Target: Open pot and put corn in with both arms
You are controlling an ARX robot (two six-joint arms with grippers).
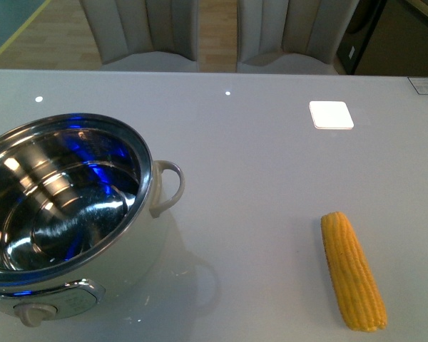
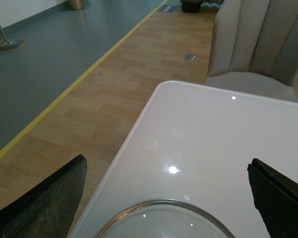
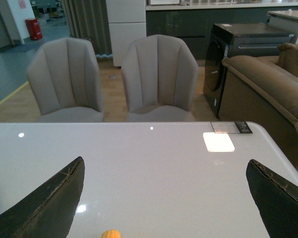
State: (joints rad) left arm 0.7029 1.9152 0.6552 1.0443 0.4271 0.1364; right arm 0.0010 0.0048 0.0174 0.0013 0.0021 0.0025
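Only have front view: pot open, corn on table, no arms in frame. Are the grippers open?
Observer: Left gripper is open, fingers wide apart, nothing held.
Operator: Right?
Observer: Right gripper is open too, nothing held.
Operator: Lined up on the corn?
Observer: Roughly. In the right wrist view only the tip of the corn shows, between the fingers.
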